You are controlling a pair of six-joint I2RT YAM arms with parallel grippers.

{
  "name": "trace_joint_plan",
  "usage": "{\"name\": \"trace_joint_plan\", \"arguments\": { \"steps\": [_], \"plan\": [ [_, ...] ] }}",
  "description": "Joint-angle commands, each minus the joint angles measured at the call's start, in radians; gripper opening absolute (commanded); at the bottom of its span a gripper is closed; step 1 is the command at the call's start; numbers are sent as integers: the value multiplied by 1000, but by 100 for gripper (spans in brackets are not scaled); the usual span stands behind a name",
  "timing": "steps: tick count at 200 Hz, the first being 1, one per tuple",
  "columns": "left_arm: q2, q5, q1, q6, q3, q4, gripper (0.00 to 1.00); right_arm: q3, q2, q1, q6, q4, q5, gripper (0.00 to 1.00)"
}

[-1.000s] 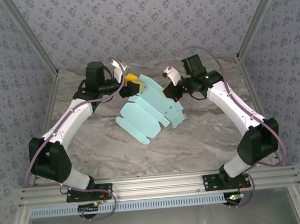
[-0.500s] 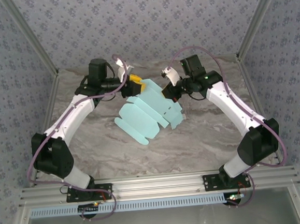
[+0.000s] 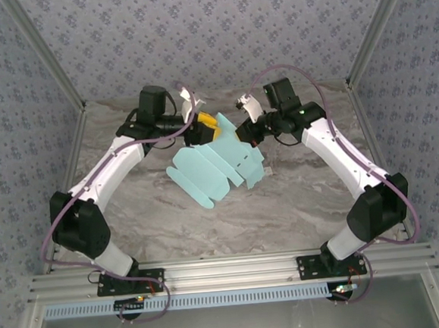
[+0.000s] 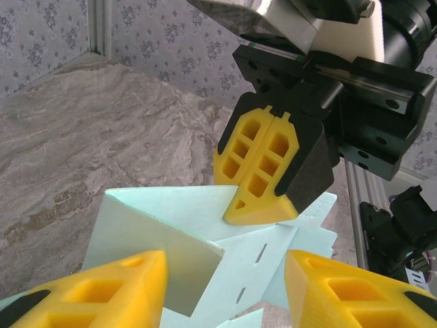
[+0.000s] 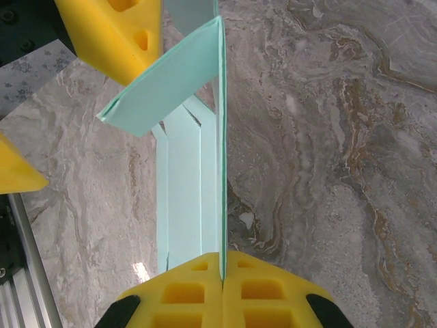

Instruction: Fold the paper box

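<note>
While the right gripper (image 3: 242,136) holds one upright panel of the paper box (image 3: 216,164), its yellow pads (image 5: 184,294) are pressed together on the card edge, seen at lower centre of the right wrist view. This clamp appears to anchor the sheet so that the other arm can work against it. The box sits partly folded at the centre of the marble-patterned table (image 3: 298,196). Its lower left flaps are spread out, and its upper right portion is raised between the two grippers. The left gripper (image 3: 207,127) sits at the upper edge of the card with its jaws apart, one finger on each side of a raised flap. No firm contact is evident. This straddling position likely prepares a pinch or push along the crease. The fold is judged to be at an early-to-middle stage, since most panels remain unfolded.
</note>
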Motion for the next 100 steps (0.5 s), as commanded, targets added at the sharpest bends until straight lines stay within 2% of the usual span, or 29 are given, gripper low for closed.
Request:
{"name": "trace_joint_plan", "arguments": {
  "steps": [1, 32, 53, 100],
  "plan": [
    [21, 20, -20, 11, 31, -16, 49, 47, 15, 24, 13, 39, -42, 0],
    [-25, -26, -7, 4, -6, -8, 52, 31, 0, 9, -57, 2, 44, 0],
    [-79, -99, 11, -42, -70, 46, 54, 24, -13, 9, -144, -33, 101, 0],
    [-255, -226, 101, -112, -240, 173, 58, -9, -46, 12, -340, -66, 193, 0]
  ]
}}
